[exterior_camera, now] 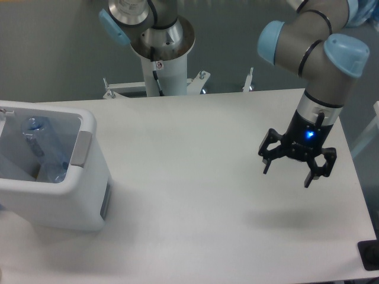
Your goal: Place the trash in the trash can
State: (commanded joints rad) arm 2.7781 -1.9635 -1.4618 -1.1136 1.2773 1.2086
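The white boxy trash can (90, 126) with a grey side panel stands at the table's left edge. The clear plastic bottle (45, 149) leans inside it, bluish end up. The plastic bag does not show; I cannot tell whether it lies deeper in the can. My gripper (287, 177) hangs above the right side of the table, far from the can. Its fingers are spread open and nothing is between them. A blue light glows on its wrist.
The arm's white pedestal (164, 70) stands at the table's back edge with metal brackets beside it. A dark object (369, 255) sits past the table's front right corner. The gripper's shadow falls on the table (195, 177) below it.
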